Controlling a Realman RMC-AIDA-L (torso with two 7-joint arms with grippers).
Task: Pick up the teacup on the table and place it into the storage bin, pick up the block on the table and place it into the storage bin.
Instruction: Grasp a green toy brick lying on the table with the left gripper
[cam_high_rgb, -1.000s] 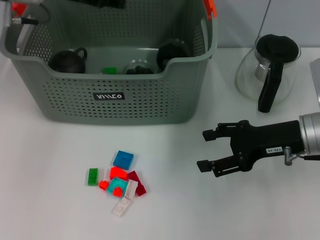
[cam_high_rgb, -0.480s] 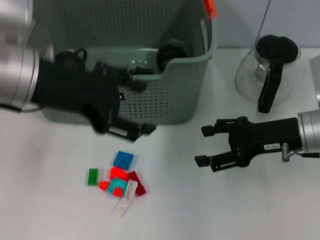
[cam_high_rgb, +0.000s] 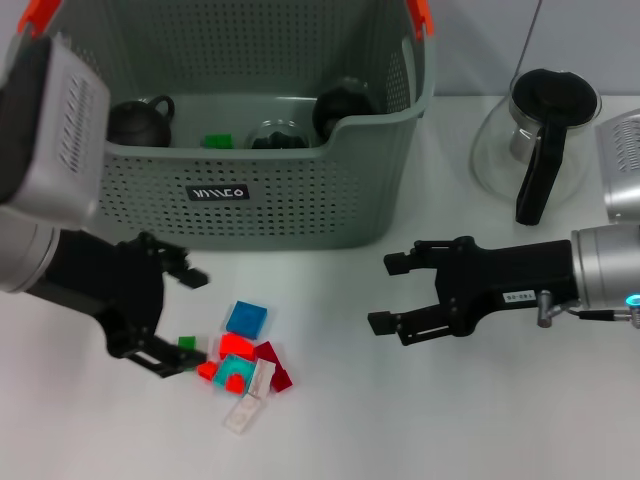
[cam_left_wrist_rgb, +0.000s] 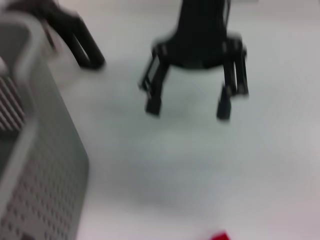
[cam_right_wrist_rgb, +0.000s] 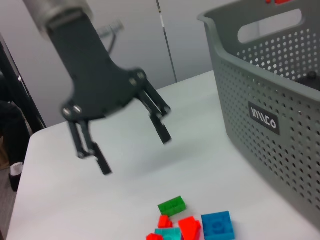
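The storage bin (cam_high_rgb: 300, 200) stands at the back of the table; its wall also shows in the right wrist view (cam_right_wrist_rgb: 280, 95). Dark cup-shaped vessels lie inside it, one with a handle (cam_high_rgb: 140, 118), plus a green block (cam_high_rgb: 218, 141); I cannot tell which is the teacup. A pile of blocks lies in front: blue (cam_high_rgb: 246, 318), red (cam_high_rgb: 236, 346), green (cam_high_rgb: 186, 343). My left gripper (cam_high_rgb: 197, 322) is open, above the pile's left side, not yet around the green block (cam_right_wrist_rgb: 171, 205). My right gripper (cam_high_rgb: 384, 294) is open, right of the pile, empty.
A glass pot with a black handle and lid (cam_high_rgb: 540, 140) stands at the back right. Bare white table (cam_high_rgb: 420, 420) lies along the front. The left wrist view shows the right gripper (cam_left_wrist_rgb: 187, 110) across the table and the bin's wall (cam_left_wrist_rgb: 35, 170).
My left arm came out of the bin and swung down to the block pile, with open fingers now above the green block. The right gripper edged left toward the pile.
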